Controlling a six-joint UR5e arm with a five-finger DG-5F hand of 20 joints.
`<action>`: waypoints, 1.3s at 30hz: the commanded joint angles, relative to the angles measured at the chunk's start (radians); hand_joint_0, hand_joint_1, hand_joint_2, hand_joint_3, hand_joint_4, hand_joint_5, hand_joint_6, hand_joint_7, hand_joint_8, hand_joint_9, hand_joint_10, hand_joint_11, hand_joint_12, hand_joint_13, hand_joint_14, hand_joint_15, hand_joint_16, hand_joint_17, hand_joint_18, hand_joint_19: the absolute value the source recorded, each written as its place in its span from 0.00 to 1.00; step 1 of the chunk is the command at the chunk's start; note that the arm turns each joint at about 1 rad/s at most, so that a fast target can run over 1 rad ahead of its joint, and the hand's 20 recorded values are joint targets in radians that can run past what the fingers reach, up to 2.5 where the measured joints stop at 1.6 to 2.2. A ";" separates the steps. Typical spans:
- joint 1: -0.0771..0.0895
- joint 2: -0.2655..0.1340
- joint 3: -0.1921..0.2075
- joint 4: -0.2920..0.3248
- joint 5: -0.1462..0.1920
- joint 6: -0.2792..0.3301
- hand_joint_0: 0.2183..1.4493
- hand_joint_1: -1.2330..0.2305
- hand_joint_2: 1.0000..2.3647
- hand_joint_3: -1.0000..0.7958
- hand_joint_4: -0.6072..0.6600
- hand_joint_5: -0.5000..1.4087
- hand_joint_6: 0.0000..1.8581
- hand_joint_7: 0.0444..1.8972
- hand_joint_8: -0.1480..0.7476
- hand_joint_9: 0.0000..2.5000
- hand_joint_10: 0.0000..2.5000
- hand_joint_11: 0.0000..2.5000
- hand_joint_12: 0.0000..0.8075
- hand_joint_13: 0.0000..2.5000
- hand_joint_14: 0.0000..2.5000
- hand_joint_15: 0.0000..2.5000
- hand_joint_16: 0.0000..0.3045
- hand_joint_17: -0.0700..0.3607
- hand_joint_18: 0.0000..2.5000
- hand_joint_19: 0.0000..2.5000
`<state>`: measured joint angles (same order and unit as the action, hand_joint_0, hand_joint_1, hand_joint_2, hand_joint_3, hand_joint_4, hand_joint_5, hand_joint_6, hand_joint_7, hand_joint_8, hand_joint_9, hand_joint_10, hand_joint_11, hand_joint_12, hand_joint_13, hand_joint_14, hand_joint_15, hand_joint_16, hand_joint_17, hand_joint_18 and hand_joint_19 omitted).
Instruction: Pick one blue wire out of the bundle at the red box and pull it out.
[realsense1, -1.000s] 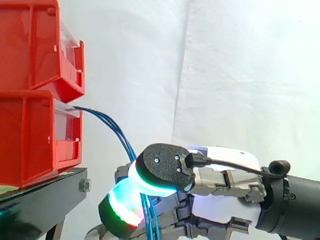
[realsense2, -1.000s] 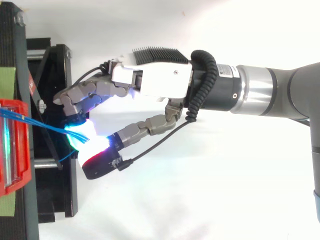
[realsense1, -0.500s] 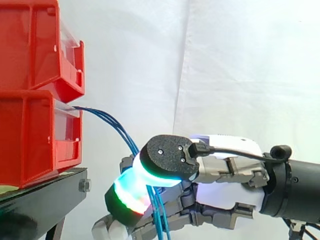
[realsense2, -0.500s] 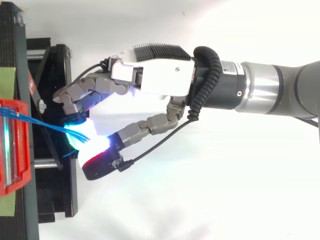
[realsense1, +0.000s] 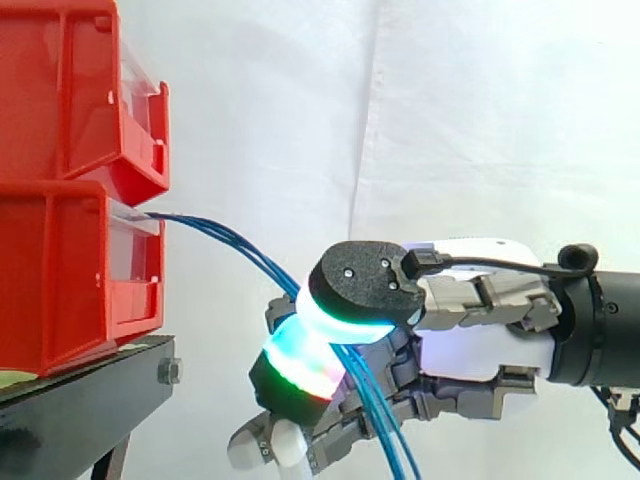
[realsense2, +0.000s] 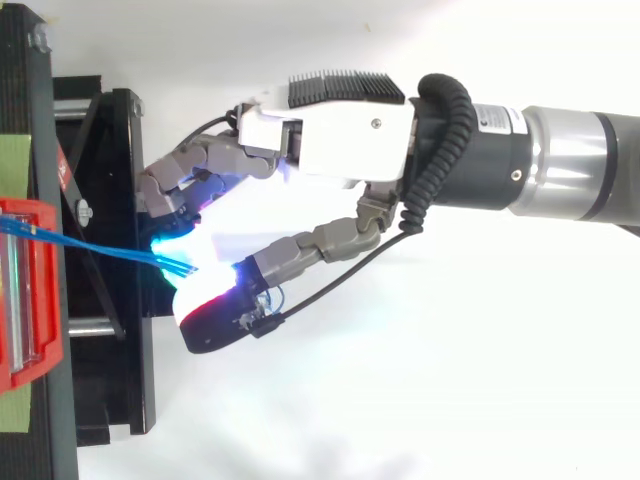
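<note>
Several thin blue wires (realsense1: 240, 252) leave the front of the lower red box (realsense1: 70, 270) and arc down to the right. They run into my hand (realsense1: 440, 330), whose thumb and a glowing finger pad are pinched together on them. Below the pinch the wires hang down toward the bottom edge of the side view. From above, the blue wires (realsense2: 110, 250) stretch from the red box (realsense2: 30, 290) rightward to my hand (realsense2: 330, 140), pinched at the cyan glow. I cannot tell how many wires are pinched.
A second red box (realsense1: 80, 90) is stacked above the lower one. Both rest on a black stand (realsense1: 90, 400) at the left. A white curtain hangs behind. The arm comes in from the right.
My hand has moved right and slightly up, away from the red boxes, keeping its pinch. The blue wires now run straighter and longer between box and hand.
</note>
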<state>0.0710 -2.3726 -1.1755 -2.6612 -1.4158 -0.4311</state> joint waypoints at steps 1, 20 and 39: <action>-0.002 0.016 -0.001 -0.051 0.000 0.002 0.31 0.31 0.01 0.38 0.80 0.21 0.34 0.70 0.46 0.40 0.01 0.34 0.46 0.19 0.00 0.10 0.19 0.46 0.17 0.16; 0.004 0.043 0.000 -0.114 0.008 0.121 0.32 0.32 0.01 0.42 0.75 0.20 0.34 0.66 0.47 0.41 0.01 0.41 0.46 0.19 0.00 0.10 0.18 0.45 0.17 0.16; 0.009 0.069 0.000 -0.183 0.015 0.212 0.38 0.40 0.01 0.40 0.82 0.23 0.27 0.74 0.46 0.44 0.01 0.38 0.44 0.21 0.00 0.10 0.18 0.45 0.19 0.15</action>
<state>0.0792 -2.3055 -1.1754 -2.8356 -1.4005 -0.2360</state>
